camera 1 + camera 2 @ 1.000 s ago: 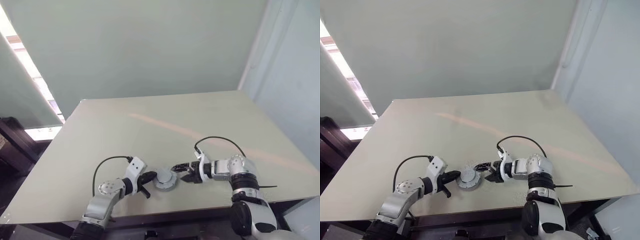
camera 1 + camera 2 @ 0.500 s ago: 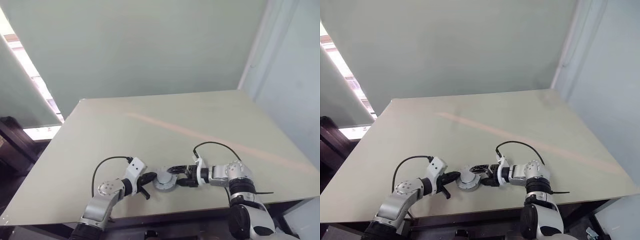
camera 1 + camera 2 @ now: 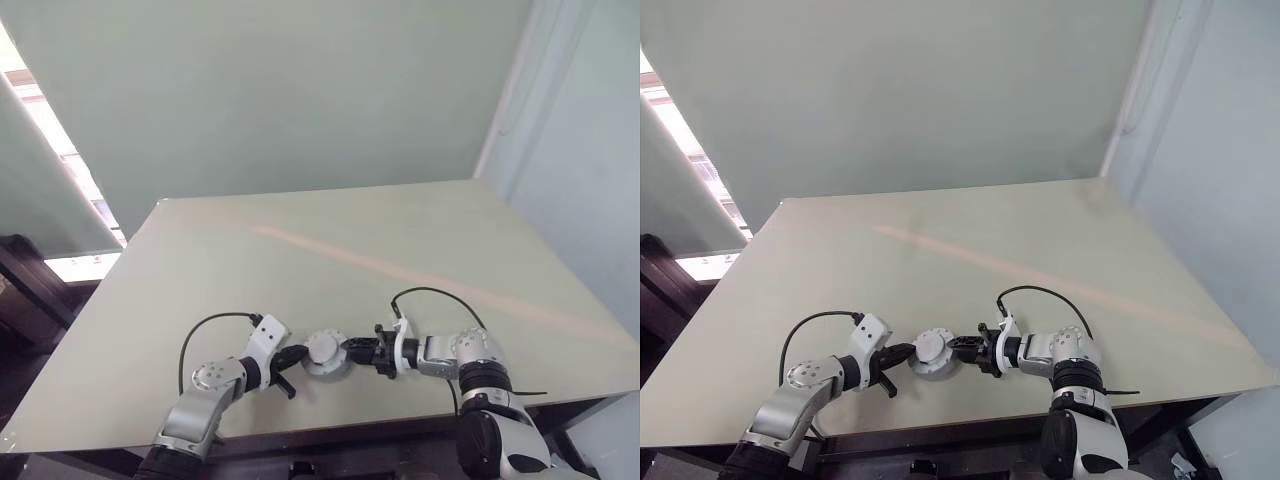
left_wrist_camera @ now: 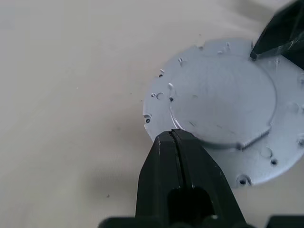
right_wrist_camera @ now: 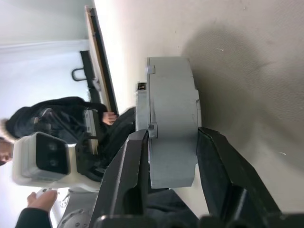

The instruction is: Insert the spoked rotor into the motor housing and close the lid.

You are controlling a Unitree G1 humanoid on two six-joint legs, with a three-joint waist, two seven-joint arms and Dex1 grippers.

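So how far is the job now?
The lid already lies shut on the housing, so the rotor is presumably inside, unseen. In hand: the right tool grips the closed unit by its sides, the shut left tool rests at its rim. Left: letting go.

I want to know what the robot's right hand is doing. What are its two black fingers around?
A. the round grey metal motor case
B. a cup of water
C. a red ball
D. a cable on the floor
A: in the right wrist view the right gripper has one black finger on each side of the closed grey motor housing, which sits on the table.
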